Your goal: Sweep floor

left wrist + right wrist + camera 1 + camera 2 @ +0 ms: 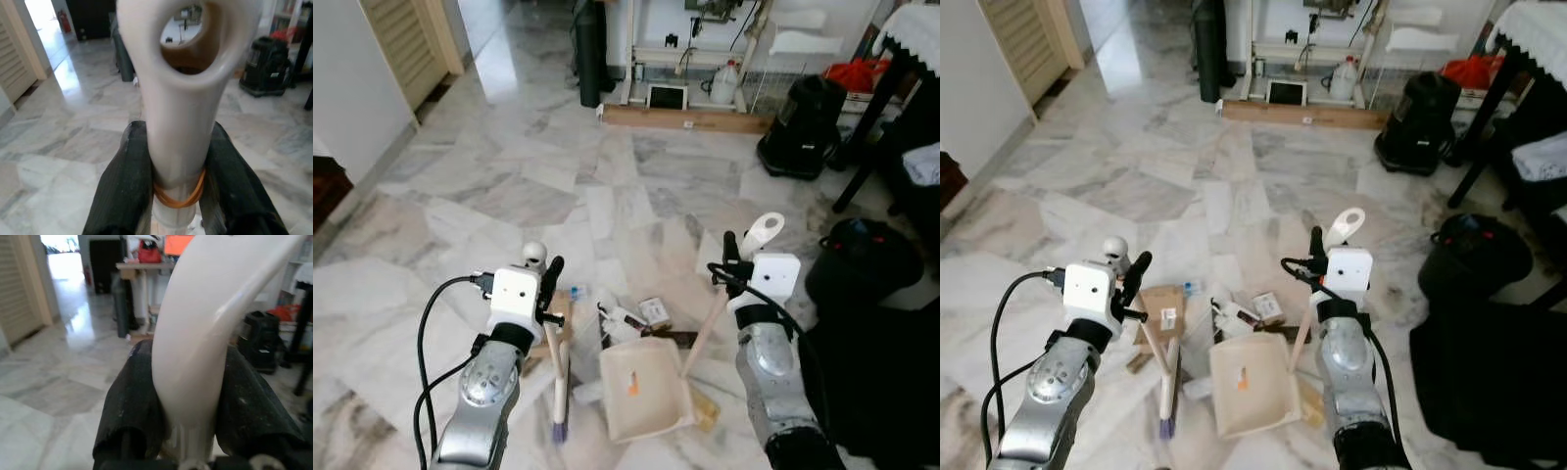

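We stand over a small heap of litter (641,315) on the marble floor (538,186), a cardboard scrap (1163,311), a little box and some wrappers, with a tool in each arm. Our left gripper (546,292) is closed tight around the cream handle of the broom (558,377), whose shaft runs down to purple bristles touching the floor just beside the dustpan (644,389); in the left wrist view both black fingers (124,181) press the handle just below its hanging hole, where a rubber band circles it. Our right gripper (734,262) is likewise clamped on the dustpan's long handle, and the pan sits flat on the floor between our arms, its mouth facing the litter. The pan holds only a small orange scrap, so we judge the sweeping-in step is only beginning. Next, we think, the broom head must be lifted past the litter to its far side and drawn back toward the pan's lip, while the right arm holds the pan steady against the floor.
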